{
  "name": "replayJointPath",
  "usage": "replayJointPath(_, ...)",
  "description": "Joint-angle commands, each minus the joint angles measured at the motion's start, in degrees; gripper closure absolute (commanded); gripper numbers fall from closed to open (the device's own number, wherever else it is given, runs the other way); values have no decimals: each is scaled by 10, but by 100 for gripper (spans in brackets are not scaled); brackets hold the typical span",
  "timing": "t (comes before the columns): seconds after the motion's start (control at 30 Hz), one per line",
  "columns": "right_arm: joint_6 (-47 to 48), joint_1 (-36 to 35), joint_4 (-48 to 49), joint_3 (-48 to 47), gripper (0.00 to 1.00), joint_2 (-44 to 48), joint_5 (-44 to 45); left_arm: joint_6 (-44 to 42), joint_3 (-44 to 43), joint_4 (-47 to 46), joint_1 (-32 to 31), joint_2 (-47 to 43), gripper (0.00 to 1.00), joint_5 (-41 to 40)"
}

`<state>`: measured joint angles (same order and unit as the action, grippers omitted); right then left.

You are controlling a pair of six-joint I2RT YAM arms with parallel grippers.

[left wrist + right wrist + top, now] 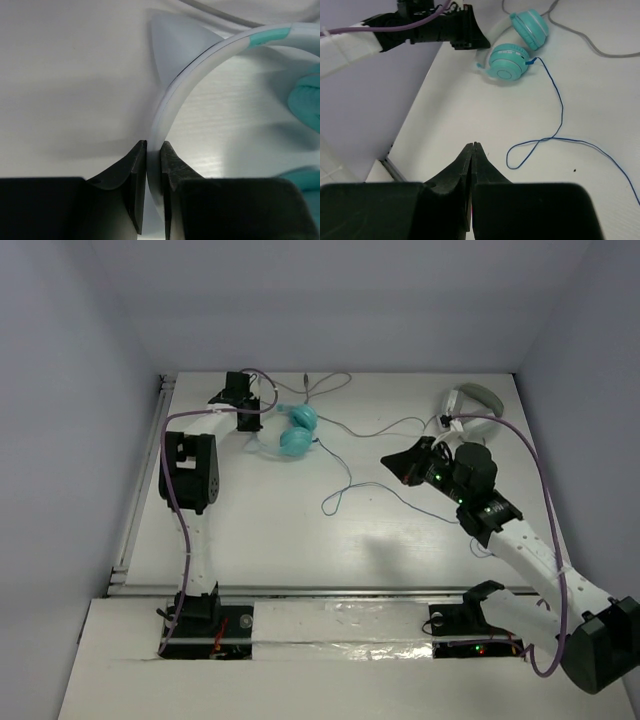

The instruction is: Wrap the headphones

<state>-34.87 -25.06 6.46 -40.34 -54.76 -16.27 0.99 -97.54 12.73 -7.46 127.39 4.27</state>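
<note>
The headphones (297,430) lie at the back left of the table, with teal ear cups and a pale headband (170,100). My left gripper (252,417) is shut on the headband, which stands pinched between its fingertips in the left wrist view (152,150). A teal ear cup (307,97) shows at the right edge there. The thin blue cable (345,485) runs from the cups toward the right and makes a loop (530,150). My right gripper (400,464) is shut with nothing seen in it (474,146), raised over the table just right of its centre, to the right of the loop. The headphones (507,60) lie ahead of it.
Grey-white headphones (470,400) lie at the back right, and their grey cable (380,427) trails across the back of the table toward the teal pair. Walls close the table at the left, back and right. A rail (135,510) runs along the left edge.
</note>
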Motion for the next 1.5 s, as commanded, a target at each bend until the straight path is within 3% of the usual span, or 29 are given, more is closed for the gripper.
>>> replayJointPath(0.0, 25, -4, 41, -4, 100, -27, 12, 56, 27, 17, -21, -107, 100, 53)
replayJointPath(0.13, 38, -4, 31, -22, 100, -75, 20, 71, 62, 41, -47, -211, 100, 32)
replayJointPath(0.23, 37, -4, 41, -24, 98, -96, 24, 96, 84, 48, -47, -267, 100, 77)
replayJointPath(0.3, 40, -4, 43, -30, 81, -104, 32, 120, 94, 46, -47, -293, 100, 111)
replayJointPath(0.33, 48, -4, 44, -31, 58, -113, 35, 129, 98, 43, -47, -317, 100, 121)
replayJointPath(0.43, 61, -4, 47, -39, 35, -130, 56, 156, 90, 39, -47, -348, 100, 165)
replayJointPath(0.6, 91, -4, 91, -38, 26, -153, 55, 189, 35, 29, -47, -379, 100, 205)
replayJointPath(0.8, 110, -4, 162, -35, 27, -183, -55, 220, -19, 19, -47, -386, 100, 249)
replayJointPath(1.03, 111, -4, 153, -42, 30, -207, -31, 232, -63, 21, -47, -392, 100, 265)
replayJointPath(1.2, 100, -4, 167, -28, 37, -206, -31, 243, -103, 21, -47, -392, 100, 268)
replayJointPath(1.27, 102, -4, 154, -31, 49, -208, -10, 247, -121, 23, -47, -391, 100, 270)
replayJointPath(1.4, 84, -4, 178, -28, 51, -225, -15, 245, -166, 52, -40, -379, 100, 257)
replayJointPath(1.47, 75, -4, 175, -30, 60, -235, -18, 251, -171, 51, -34, -381, 100, 253)
